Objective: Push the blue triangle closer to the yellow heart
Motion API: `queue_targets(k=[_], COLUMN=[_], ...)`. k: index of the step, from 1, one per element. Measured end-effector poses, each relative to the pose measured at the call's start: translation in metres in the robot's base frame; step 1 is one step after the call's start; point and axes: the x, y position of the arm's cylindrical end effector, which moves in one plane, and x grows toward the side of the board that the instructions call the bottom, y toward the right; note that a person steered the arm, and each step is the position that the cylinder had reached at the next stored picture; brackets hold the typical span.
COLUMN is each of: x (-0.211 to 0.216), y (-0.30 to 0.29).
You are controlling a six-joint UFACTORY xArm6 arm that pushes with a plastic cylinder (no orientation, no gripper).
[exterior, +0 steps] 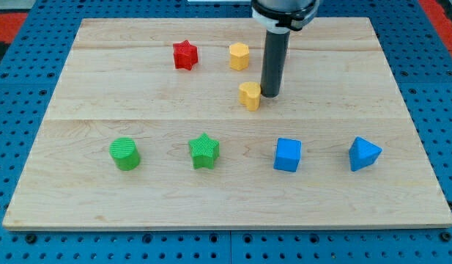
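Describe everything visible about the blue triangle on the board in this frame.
The blue triangle is a small solid block, matte and plastic-looking, with a lighter top face and darker sides. It rests flat on the wooden board near the view's right edge, in the lower row, right of the blue cube with a clear gap between them. Nothing touches it. My tip is far off, toward the view's top left, right beside the yellow heart.
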Motion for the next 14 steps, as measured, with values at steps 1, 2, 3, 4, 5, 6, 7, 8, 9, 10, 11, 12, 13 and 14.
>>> queue_targets(k=[1, 2, 3, 4, 5, 6, 7, 8, 9, 10, 11, 12, 13, 14], x=[0.008, 0.009, 0.051, 0.11, 0.149, 0.155, 0.132, 0.114, 0.112, 0.123, 0.114, 0.1, 0.084, 0.071], y=[0.055, 0.147, 0.201, 0.218, 0.192, 0.149, 0.105, 0.079, 0.097, 0.125, 0.138, 0.116, 0.082, 0.042])
